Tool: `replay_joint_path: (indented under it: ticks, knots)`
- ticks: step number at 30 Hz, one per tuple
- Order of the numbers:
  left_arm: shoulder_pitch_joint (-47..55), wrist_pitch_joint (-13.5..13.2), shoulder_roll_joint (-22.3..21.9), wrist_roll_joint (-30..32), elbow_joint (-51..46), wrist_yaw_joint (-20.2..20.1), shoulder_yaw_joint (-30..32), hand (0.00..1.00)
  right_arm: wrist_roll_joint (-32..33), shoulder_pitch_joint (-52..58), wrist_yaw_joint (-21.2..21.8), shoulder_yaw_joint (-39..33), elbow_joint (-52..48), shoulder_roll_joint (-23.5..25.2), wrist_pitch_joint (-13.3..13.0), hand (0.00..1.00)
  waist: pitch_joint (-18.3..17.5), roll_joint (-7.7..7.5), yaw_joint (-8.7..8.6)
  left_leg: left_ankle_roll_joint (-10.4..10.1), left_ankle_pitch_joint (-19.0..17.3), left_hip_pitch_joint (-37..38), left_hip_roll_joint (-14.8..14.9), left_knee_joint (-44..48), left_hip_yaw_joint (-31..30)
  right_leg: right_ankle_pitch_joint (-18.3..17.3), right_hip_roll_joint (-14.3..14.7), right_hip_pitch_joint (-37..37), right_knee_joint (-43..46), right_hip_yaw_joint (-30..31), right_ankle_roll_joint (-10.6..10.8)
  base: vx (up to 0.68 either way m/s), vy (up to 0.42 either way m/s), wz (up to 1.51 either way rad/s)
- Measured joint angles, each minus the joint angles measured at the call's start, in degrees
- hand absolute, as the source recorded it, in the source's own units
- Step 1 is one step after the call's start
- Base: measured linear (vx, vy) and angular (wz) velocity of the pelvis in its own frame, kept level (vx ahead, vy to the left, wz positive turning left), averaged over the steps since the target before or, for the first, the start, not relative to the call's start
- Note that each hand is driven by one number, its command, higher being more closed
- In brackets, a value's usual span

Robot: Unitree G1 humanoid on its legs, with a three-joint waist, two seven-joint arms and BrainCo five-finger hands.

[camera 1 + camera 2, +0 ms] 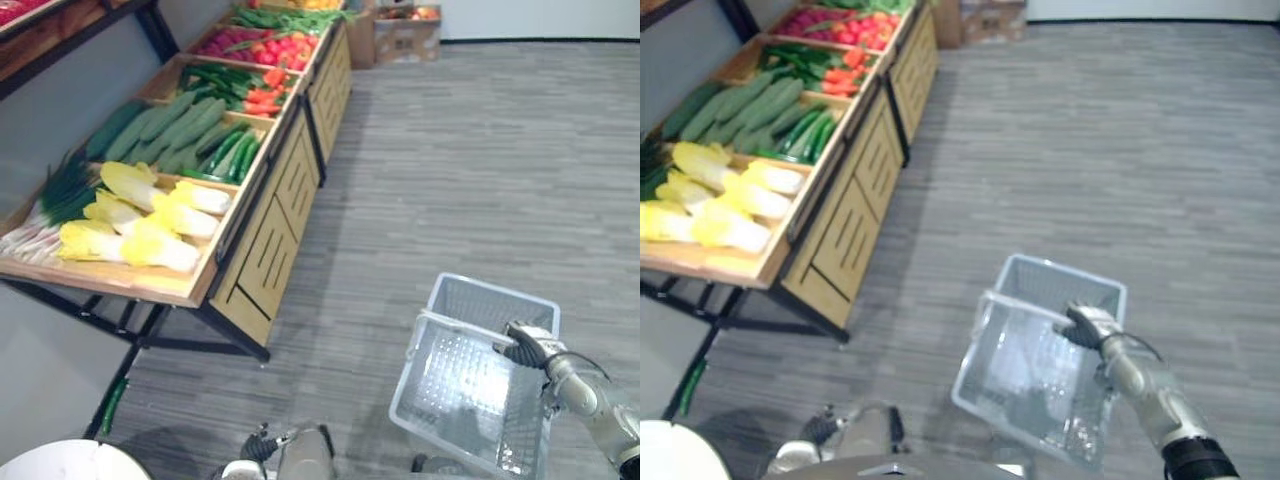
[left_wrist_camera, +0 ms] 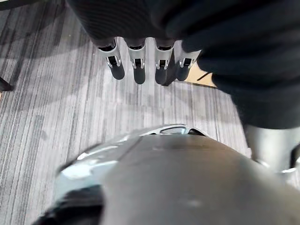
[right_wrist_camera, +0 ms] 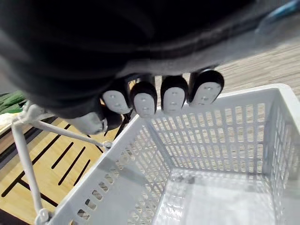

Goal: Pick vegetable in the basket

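The right hand (image 1: pixel 527 341) is clenched round the wire handle (image 3: pixel 70 133) of a white plastic basket (image 1: pixel 470 296). Its wrist view shows the basket's perforated bottom bare. The vegetables lie on the wooden stand (image 1: pixel 270 240): Chinese cabbages (image 1: pixel 150 215) in its near-end tray, cucumbers (image 1: pixel 170 130) in the next. The left hand (image 2: pixel 139 70) hangs slack-fingered, holding nothing.

light: bright, even | shadows: soft, faint, on floor (image 1: pixel 480 150) beneath vegetable stand (image 1: pixel 265 250)
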Motion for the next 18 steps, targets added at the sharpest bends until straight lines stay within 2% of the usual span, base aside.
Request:
replay_joint_path:
  ticks: [1,2,3,4,5,6,9,10,12,13,14,15,16,17,18]
  knots:
    - [0.39,0.04,-0.08,0.1,-0.02,0.0,-0.17,0.0,0.01,0.33,0.0,0.0,0.0,0.02,-0.05,1.0,-0.07,0.11,0.03,-0.28,0.14,-0.19,-1.37,-4.74,1.46,-0.44,-0.01,0.82,-0.25,-0.61,0.35,0.39,0.104,0.32]
    - [1.0,0.03,-0.26,0.2,-0.02,-0.01,-0.51,0.0,0.02,0.71,-0.01,0.01,0.07,0.06,-0.1,1.0,-0.08,0.56,0.08,-1.97,1.56,0.48,-4.43,-15.38,2.51,-1.29,0.42,2.54,-1.41,-1.2,0.89,0.4,0.128,0.18]
    - [1.62,0.06,-0.53,0.42,0.05,-0.03,-0.58,0.0,0.02,1.14,-0.01,0.02,0.13,0.04,-0.12,1.0,-0.68,1.82,0.98,-2.75,4.57,1.05,-6.3,-25.9,2.23,-1.79,2.07,4.3,-3.11,-1.18,1.4,0.43,0.147,0.03]
    - [2.62,0.27,-0.77,1.13,0.16,-0.02,-0.55,0.0,0.02,1.24,-0.01,0.15,0.34,-0.16,-0.35,1.0,-1.07,3.34,1.65,-2.2,7.61,1.62,-6.39,-31.81,1.75,-2.34,4.03,5.67,-4.25,-0.76,1.83,0.45,0.161,-0.12]
    - [3.07,0.43,-0.56,1.81,0.31,0.0,-0.35,0.0,0.02,0.84,-0.01,0.38,1.19,0.58,-0.46,1.0,-1.21,3.6,2.08,5.17,9.46,2.06,-6.79,-31.77,1.0,-3.18,4.33,6.41,-4.32,-0.2,2.43,0.54,0.192,0.25]
    - [3.12,0.85,-0.42,2.22,0.63,0.37,0.32,0.0,0.04,0.53,0.0,2.53,2.6,0.25,-0.62,1.0,-1.12,1.18,2.37,6.59,7.64,2.18,-9.88,-31.31,0.6,-3.57,2.46,6.59,-3.35,0.64,2.02,0.44,0.156,0.4]
    - [3.19,0.99,-0.55,2.73,0.84,0.26,1.49,0.0,0.06,-0.82,0.01,3.85,4.15,-0.38,-0.58,1.0,-1.1,0.42,3.27,8.42,4.84,2.63,-12.04,-29.61,0.46,-3.56,0.41,6.57,-0.38,3.72,2.0,0.36,0.155,0.31]
    - [3.58,1.23,-0.91,2.8,1.42,0.29,2.0,0.0,0.02,-1.48,0.06,4.76,4.27,-0.34,-0.6,1.0,-1.12,0.32,3.96,8.9,2.89,4.21,-13.23,-29.83,0.39,-3.55,-0.88,6.1,3.64,5.47,2.08,0.37,0.168,0.17]
    - [5.26,1.31,-1.38,2.77,1.68,0.34,2.21,0.0,-1.07,-1.64,0.09,5.0,5.09,0.84,-0.84,1.0,-1.18,-0.43,4.47,8.93,1.26,8.4,-15.27,-32.59,-0.59,-3.12,-2.97,1.75,18.54,7.23,3.41,0.34,0.164,0.21]
    - [6.42,1.37,-1.1,2.77,1.62,0.35,2.1,0.0,-1.64,-1.71,-0.27,4.88,6.05,2.09,-0.67,1.0,-1.38,-1.28,4.03,9.04,0.56,11.34,-16.85,-34.39,-1.64,1.03,-4.61,-3.94,33.21,9.86,10.3,0.35,0.148,0.36]
    - [7.15,1.43,-0.32,2.78,1.51,0.3,1.32,0.0,-1.67,-2.22,-0.98,3.7,6.49,3.08,-0.44,1.0,-1.65,-2.1,3.54,9.43,0.07,13.5,-18.23,-35.51,-3.11,7.32,-5.07,-8.25,42.92,13.06,15.18,0.46,0.143,0.63]
    - [7.18,1.73,0.85,2.78,1.48,0.15,-0.33,0.0,-1.73,-2.16,-1.08,3.22,6.49,3.12,-0.71,1.0,-1.87,-2.63,2.46,9.6,-0.49,15.56,-19.5,-35.91,-5.38,9.24,-4.99,-11.91,51.77,14.72,15.14,0.51,0.087,1.04]
    - [6.71,2.07,1.99,2.74,1.44,0.11,-2.06,0.0,-1.96,-1.32,-1.26,2.21,6.99,3.18,-1.01,1.0,-1.75,-3.67,1.27,9.99,-1.35,18.11,-20.49,-35.93,-8.92,8.27,-4.85,-15.49,60.34,14.64,13.52,0.53,0.023,1.42]
    - [6.18,2.1,2.48,2.68,1.39,0.29,-3.21,0.0,-1.97,-0.05,-1.45,0.59,7.9,3.43,-1.04,1.0,-1.69,-3.76,0.77,10.05,-2.32,20.85,-20.66,-35.99,-12.49,5.48,-4.24,-18.27,63.57,13.63,8.65,0.44,-0.02,1.38]
    - [5.79,2.12,2.63,2.68,1.51,0.36,-3.36,0.0,-1.96,0.92,-1.53,-0.42,8.2,3.63,-1.04,1.0,-1.74,-3.58,0.72,10.5,-2.59,22.17,-20.53,-35.91,-14.19,3.73,-3.86,-19.64,63.49,13.21,5.78,0.43,-0.057,1.42]
